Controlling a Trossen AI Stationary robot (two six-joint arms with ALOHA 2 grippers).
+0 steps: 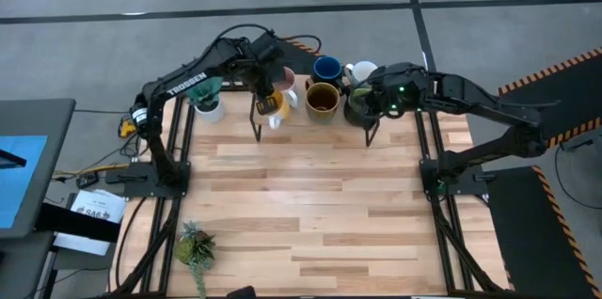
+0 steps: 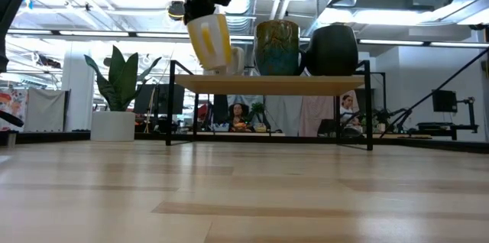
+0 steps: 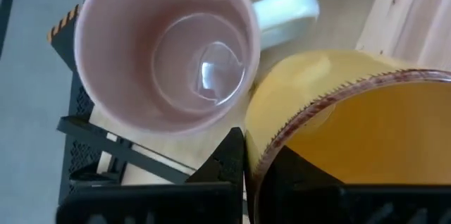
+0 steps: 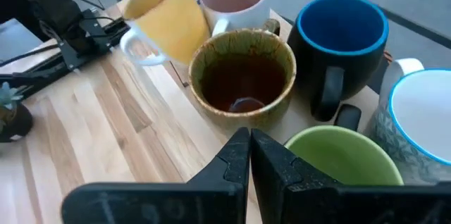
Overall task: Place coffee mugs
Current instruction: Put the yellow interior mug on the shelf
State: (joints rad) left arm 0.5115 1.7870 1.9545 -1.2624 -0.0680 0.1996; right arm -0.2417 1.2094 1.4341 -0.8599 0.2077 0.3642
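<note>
five of the six mugs already sit on the small raised shelf at the far edge of the table. the sixth, the yellow mug, is pinched at its rim by the left gripper and hangs tilted over the shelf's left end, just in front of the pink mug. in the low view its base looks level with the shelf top or just touching it, so i judge the task nearly done: what is left is to set this mug down upright and let go.

the right gripper is over the green mug at the right end of the shelf. its fingers look pressed together in its own wrist view, at the near rim of that mug, with no wall visibly between them.

counting the mugs:
- one yellow, held
- one pink, far left
- one brown mug, middle, near row
- one dark blue mug, behind the brown one
- one white mug, far right
- one green, near right

there are also two plants: a spiky teal plant in a white pot left of the shelf, and a small bushy plant at the near left of the table.
</note>
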